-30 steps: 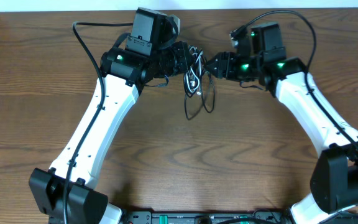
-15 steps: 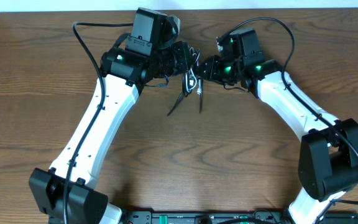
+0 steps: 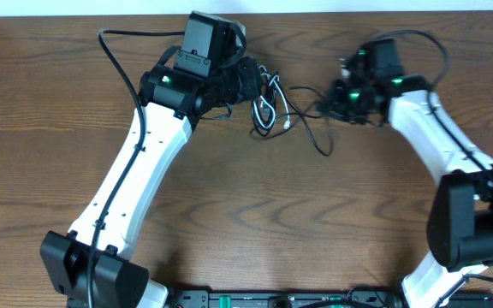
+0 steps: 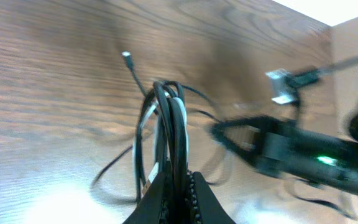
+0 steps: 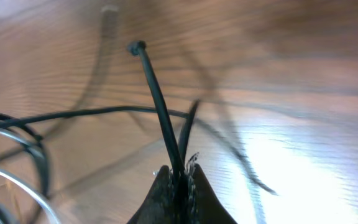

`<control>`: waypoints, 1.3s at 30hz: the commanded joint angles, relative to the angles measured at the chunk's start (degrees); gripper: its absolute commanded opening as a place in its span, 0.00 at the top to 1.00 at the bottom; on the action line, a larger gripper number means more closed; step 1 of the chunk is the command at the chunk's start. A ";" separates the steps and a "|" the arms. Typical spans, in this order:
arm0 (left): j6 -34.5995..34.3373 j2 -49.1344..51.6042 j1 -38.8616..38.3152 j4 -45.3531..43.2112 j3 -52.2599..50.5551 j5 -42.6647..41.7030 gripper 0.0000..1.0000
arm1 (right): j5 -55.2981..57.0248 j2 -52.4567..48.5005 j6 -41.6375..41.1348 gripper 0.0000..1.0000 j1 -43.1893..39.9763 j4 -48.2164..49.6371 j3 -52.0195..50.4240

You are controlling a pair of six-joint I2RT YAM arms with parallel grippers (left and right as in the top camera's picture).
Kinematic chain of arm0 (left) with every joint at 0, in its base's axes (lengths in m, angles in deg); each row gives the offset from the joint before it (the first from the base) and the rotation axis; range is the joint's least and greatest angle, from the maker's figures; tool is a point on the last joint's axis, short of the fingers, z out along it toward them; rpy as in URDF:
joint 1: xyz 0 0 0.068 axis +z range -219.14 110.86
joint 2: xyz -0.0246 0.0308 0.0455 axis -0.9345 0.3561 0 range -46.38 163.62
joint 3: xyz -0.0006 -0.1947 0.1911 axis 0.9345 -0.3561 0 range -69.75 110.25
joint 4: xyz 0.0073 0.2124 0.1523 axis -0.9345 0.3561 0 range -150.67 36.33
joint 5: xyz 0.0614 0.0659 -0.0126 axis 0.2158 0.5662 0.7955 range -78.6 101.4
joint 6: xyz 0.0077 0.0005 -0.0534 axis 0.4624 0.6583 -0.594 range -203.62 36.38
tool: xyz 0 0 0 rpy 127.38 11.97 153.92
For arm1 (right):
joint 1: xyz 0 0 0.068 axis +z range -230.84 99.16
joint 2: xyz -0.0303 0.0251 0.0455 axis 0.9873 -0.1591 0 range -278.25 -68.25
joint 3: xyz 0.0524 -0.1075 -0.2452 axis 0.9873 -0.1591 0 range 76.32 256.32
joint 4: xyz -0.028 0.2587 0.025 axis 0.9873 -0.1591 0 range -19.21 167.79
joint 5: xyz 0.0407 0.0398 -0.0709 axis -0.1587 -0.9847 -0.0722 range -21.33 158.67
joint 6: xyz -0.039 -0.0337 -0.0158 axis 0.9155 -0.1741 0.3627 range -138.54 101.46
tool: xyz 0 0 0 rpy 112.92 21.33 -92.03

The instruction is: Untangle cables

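The cables (image 3: 268,107) hang as a tangled bundle of black loops and one white loop from my left gripper (image 3: 258,85), which is shut on them at the back middle of the table. In the left wrist view the loops (image 4: 169,118) rise straight out of the closed left gripper (image 4: 179,179). My right gripper (image 3: 323,104) is off to the right of the bundle, shut on one black cable (image 5: 159,109). That strand runs from the bundle (image 3: 296,89) to the right fingers and sags in a loop (image 3: 322,147) below them. Its plug end (image 5: 135,47) sticks up beyond the right gripper (image 5: 178,175).
The wooden table (image 3: 255,222) carries only the cables and both arms. Thick black arm cables (image 3: 122,68) arc over the left arm and above the right wrist (image 3: 418,38). The table's back edge (image 3: 315,10) lies just behind the grippers.
My right gripper has shut on one black cable at the bundle and swung right with it, drawing that strand out. The left gripper has kept its hold and place.
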 commanded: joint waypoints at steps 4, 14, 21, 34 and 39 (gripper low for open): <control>1.03 -0.11 0.35 1.55 0.20 12.41 0.93 | 1.53 7.52 11.41 0.99 -12.52 -7.80 0.72; 2.93 -0.11 0.35 2.73 0.20 15.85 0.93 | -1.90 14.56 15.19 0.98 -24.87 -12.26 0.72; 3.13 -0.11 0.35 3.39 0.20 15.82 0.93 | 12.41 14.56 10.84 0.53 -25.22 -15.93 0.72; 3.13 -0.50 0.35 2.05 0.22 11.93 0.92 | -3.93 14.53 22.60 0.20 -19.28 -13.11 0.72; 3.10 -2.93 0.35 -1.62 1.14 4.57 0.93 | -8.85 14.53 29.11 0.09 -12.92 -11.02 0.72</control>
